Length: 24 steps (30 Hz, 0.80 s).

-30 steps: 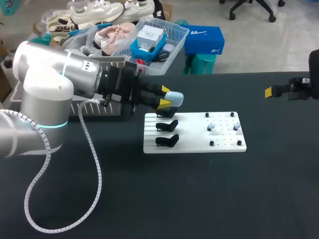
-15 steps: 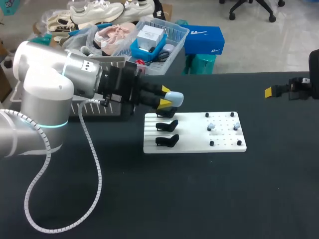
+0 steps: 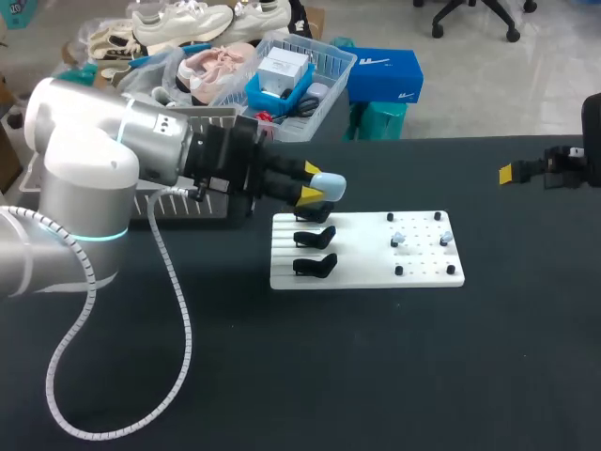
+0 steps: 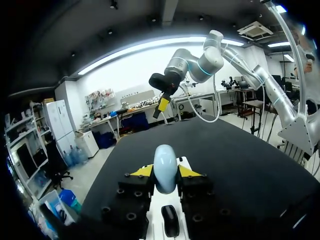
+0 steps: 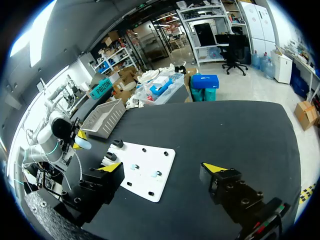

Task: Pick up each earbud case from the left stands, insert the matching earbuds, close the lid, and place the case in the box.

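A pale blue earbud case (image 3: 331,186) is held level above the far left corner of the white board (image 3: 366,268), with my left gripper (image 3: 312,183) shut on it. In the left wrist view the case (image 4: 165,167) sticks out between the yellow tips, above a black stand (image 4: 170,220). Three empty black stands (image 3: 315,237) show on the board's left side, and small pale earbuds (image 3: 397,239) sit among pegs on its right. My right gripper (image 5: 164,170) stands open and empty, high over the table's far right (image 3: 515,173).
A grey crate (image 5: 104,117) stands at the table's back left, mostly hidden behind my left arm in the head view. The left arm's coiled cable (image 3: 178,319) hangs over the black table in front.
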Each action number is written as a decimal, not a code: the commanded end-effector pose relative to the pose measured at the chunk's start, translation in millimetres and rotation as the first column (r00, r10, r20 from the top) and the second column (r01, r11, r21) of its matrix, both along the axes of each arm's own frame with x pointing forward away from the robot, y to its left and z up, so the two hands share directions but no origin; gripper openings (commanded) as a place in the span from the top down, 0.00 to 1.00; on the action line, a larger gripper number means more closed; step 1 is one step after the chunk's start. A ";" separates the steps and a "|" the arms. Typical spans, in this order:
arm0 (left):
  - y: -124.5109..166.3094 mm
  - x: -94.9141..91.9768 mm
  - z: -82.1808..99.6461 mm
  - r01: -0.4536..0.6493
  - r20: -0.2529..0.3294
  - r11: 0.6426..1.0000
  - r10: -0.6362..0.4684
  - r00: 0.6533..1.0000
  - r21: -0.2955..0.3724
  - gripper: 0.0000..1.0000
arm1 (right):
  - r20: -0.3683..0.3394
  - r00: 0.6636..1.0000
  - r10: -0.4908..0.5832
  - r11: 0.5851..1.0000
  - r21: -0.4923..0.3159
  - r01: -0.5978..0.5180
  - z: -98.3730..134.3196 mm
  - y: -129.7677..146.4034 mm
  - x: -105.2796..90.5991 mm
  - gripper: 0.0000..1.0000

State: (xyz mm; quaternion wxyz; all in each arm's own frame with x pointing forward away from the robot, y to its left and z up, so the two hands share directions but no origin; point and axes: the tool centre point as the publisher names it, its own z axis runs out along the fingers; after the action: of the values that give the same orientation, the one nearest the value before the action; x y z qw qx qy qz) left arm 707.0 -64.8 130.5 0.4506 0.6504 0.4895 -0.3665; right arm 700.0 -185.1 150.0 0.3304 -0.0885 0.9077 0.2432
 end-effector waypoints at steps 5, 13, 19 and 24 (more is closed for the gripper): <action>0.1 0.8 -0.3 0.002 0.001 1.000 -0.002 1.000 -0.001 1.00 | 0.000 1.000 0.000 1.000 0.000 0.000 0.0 0.0 0.0 0.00; 0.1 0.8 -0.3 0.002 0.001 1.000 -0.002 1.000 -0.001 1.00 | 0.000 1.000 0.000 1.000 0.000 0.000 0.0 0.0 0.0 0.00; 1.0 5.2 0.1 0.024 -0.030 0.998 -0.025 0.999 -0.063 1.00 | 0.000 1.000 0.000 1.000 0.000 0.000 0.0 0.0 0.0 0.00; -10.0 5.4 0.2 0.016 -0.049 0.990 -0.023 0.999 -0.137 1.00 | 0.000 1.000 0.000 1.000 0.000 0.000 0.0 0.0 0.0 0.00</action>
State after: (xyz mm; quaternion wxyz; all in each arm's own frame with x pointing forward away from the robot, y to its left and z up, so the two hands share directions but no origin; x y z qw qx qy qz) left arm 709.3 -67.2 137.6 0.4686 0.6213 0.4756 -0.4100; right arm 700.0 -185.1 150.0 0.3304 -0.0885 0.9077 0.2432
